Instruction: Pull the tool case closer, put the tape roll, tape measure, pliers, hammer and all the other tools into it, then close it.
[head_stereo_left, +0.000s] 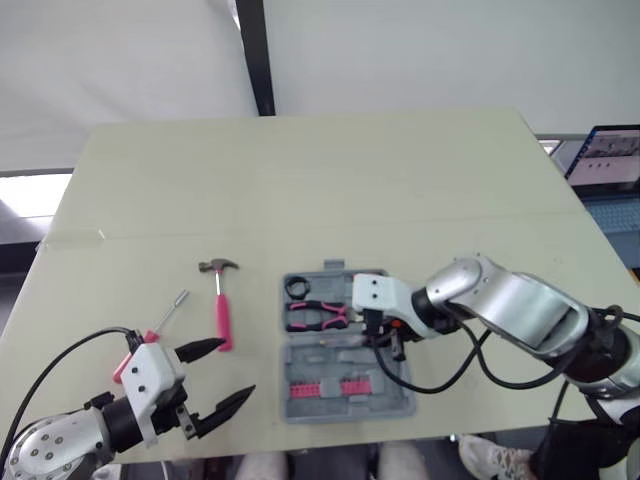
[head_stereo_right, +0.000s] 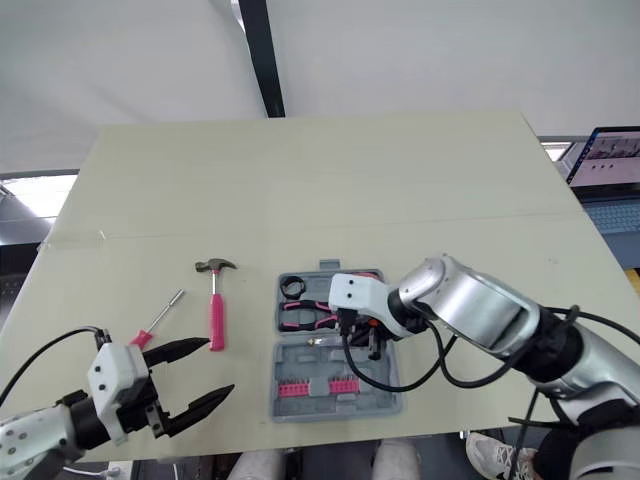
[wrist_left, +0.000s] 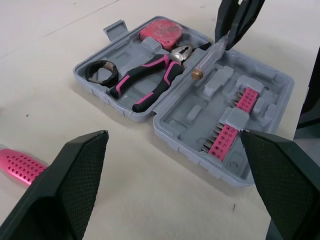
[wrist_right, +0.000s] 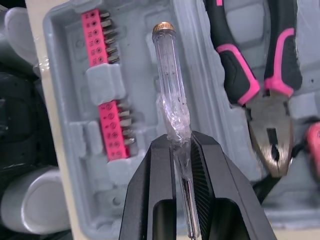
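A clear-handled screwdriver (wrist_right: 170, 85) is clamped by its shaft between the right gripper's (wrist_right: 181, 142) 2 fingers. It hangs over the middle of the open grey tool case (head_stereo_left: 340, 405), with the pliers (head_stereo_left: 318, 315) at its 10 o'clock. The right arm reaches in from 4 o'clock. The left gripper (head_stereo_left: 237, 368) hovers at the case's 9 o'clock, fingers spread wide and empty, with the hammer (head_stereo_left: 221, 305) at its 12 o'clock.

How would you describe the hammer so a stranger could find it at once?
Start at the open grey case on the table. Just to its left lies the hammer. Unlike the slim screwdriver beyond, it has a dark claw head.
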